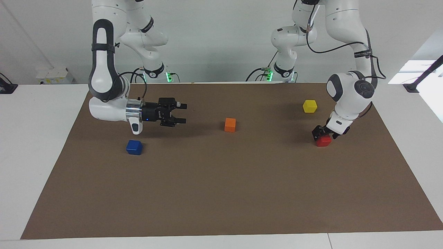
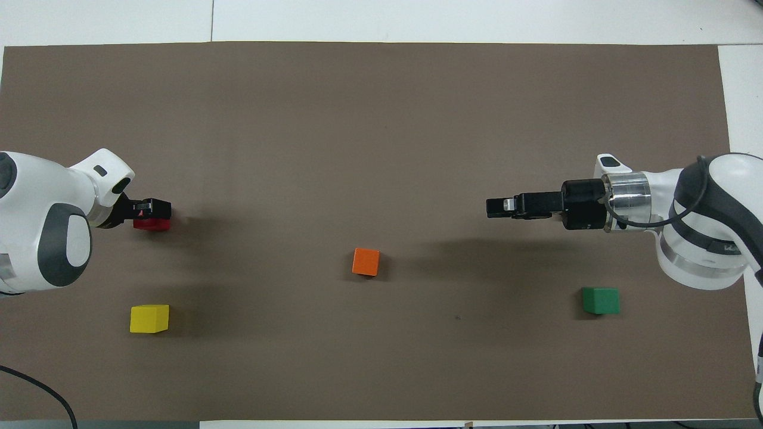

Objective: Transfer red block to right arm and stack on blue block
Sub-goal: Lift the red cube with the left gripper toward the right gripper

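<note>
Three spare cubes on a brown mat covering the white tabletop.
Taking the overhead view as a clock face, the orange cube sits mid-mat; the yellow cube lies at its 8 o'clock and the green cube at its 4 o'clock, all well apart.

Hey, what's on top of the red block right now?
Only the left gripper, down over the red block, which sits on the brown mat. No other cube is stacked there. The gripper covers most of the block's top, so contact cannot be seen.
</note>
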`<action>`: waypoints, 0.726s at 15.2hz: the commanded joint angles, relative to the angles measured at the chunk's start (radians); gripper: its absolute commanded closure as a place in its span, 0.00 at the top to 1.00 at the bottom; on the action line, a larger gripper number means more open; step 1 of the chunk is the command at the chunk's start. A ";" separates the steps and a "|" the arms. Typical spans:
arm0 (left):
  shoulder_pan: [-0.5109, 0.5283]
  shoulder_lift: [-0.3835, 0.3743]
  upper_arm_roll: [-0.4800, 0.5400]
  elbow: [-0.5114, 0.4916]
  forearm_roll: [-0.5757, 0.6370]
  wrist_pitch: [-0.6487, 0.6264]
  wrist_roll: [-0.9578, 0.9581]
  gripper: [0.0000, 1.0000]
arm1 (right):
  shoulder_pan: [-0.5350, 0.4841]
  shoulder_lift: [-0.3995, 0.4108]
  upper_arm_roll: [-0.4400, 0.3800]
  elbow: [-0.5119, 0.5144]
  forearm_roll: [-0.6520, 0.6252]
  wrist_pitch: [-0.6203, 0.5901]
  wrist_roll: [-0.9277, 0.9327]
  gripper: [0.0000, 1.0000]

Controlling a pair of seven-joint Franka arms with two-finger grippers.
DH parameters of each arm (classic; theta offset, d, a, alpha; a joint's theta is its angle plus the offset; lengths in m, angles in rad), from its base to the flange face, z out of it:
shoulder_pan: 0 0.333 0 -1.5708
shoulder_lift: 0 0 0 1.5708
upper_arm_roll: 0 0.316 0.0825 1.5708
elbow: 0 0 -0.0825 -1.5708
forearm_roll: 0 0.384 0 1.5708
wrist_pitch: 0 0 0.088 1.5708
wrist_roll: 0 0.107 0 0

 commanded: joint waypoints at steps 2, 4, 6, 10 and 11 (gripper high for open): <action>0.007 0.015 0.002 0.050 -0.009 -0.065 0.009 0.00 | 0.049 0.073 0.007 0.018 0.192 -0.128 -0.032 1.00; 0.008 0.012 0.001 0.097 -0.049 -0.129 -0.052 0.00 | 0.079 0.078 0.007 0.018 0.265 -0.152 -0.032 1.00; 0.004 0.002 -0.001 0.209 -0.139 -0.285 -0.167 0.00 | 0.104 0.110 0.007 0.018 0.330 -0.210 -0.034 1.00; -0.013 -0.029 -0.012 0.499 -0.276 -0.707 -0.444 0.00 | 0.130 0.171 0.014 0.020 0.425 -0.350 -0.040 1.00; -0.022 -0.056 -0.022 0.518 -0.334 -0.753 -0.577 0.00 | 0.139 0.194 0.016 0.020 0.462 -0.388 -0.040 1.00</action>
